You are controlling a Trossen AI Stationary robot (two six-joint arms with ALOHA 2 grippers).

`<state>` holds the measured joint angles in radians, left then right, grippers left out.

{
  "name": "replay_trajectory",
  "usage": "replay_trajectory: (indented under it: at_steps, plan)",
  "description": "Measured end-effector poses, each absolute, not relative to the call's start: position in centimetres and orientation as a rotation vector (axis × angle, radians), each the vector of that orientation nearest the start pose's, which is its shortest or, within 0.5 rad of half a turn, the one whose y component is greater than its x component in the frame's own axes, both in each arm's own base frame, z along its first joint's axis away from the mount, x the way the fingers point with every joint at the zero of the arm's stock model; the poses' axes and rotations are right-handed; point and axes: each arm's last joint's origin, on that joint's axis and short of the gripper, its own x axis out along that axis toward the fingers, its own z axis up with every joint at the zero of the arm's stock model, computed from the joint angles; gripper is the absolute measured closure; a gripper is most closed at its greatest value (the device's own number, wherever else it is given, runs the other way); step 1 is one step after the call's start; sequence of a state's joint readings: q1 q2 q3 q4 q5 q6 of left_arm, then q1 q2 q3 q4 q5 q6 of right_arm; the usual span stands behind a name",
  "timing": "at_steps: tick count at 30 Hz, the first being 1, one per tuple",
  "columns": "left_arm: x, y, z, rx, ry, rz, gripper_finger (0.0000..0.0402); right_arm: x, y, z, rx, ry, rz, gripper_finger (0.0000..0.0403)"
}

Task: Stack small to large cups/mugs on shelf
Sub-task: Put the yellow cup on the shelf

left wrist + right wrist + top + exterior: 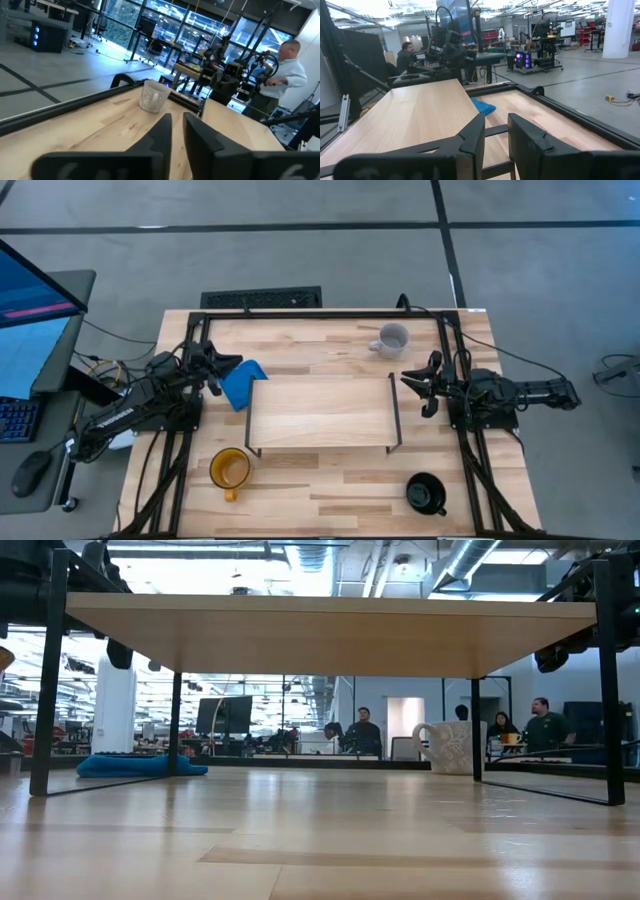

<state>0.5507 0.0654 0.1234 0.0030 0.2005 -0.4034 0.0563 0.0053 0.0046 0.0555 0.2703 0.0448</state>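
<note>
The light-wood shelf (320, 412) stands on its black wire legs mid-table. The pale grey-white mug (392, 340) sits upright on the table behind the shelf's right end, and also shows in the low view (450, 747) and the left wrist view (154, 96). The yellow-orange mug (230, 469) stands near the front left, the glossy black mug (425, 493) near the front right. My left gripper (220, 372) hovers left of the shelf and my right gripper (420, 392) right of it. Each is open by a narrow gap (177, 131) (496, 135) and touches nothing.
A blue cloth (243, 383) lies by the shelf's far left corner, beside my left gripper, and shows in the right wrist view (482, 106). A black frame (320, 314) runs along the table's edges. Bare tabletop (330, 480) lies between the front mugs. People sit in the room behind (365, 730).
</note>
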Motion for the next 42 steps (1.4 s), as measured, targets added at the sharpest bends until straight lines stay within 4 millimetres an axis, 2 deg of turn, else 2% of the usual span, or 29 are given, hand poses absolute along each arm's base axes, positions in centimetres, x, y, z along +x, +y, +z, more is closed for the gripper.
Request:
replay_trajectory:
  at_steps: [7,13,15,18,24,28,37,42]
  plan:
    - [8.3,4.4,20.1,-0.377,-0.127,0.331,0.0276,9.7,-0.2,17.0,0.054,-0.059,-0.213,0.0296]
    - [8.3,4.3,20.2,-0.372,-0.131,0.303,0.0237,9.7,-0.2,17.0,0.053,-0.059,-0.213,0.0296]
    - [8.1,4.2,20.8,-0.371,-0.129,0.297,0.0233,9.7,-0.2,17.0,0.054,-0.059,-0.213,0.0296]
    - [7.5,3.9,22.7,-0.327,-0.123,0.321,0.0232,9.7,-0.2,17.0,0.054,-0.059,-0.213,0.0296]
    - [4.7,2.6,27.3,-0.28,-0.056,0.465,0.0232,9.7,-0.2,17.0,0.054,-0.059,-0.213,0.0296]
    - [3.1,1.7,29.1,-0.307,-0.028,0.507,0.0232,9.7,-0.2,17.0,0.054,-0.059,-0.213,0.0296]
    - [2.7,1.5,29.1,-0.428,0.012,0.513,0.0232,9.7,-0.2,17.0,0.054,-0.059,-0.213,0.0296]
    - [3.5,1.5,29.8,-0.402,0.0,0.363,0.0232,9.7,-0.2,17.0,0.054,-0.059,-0.213,0.0296]
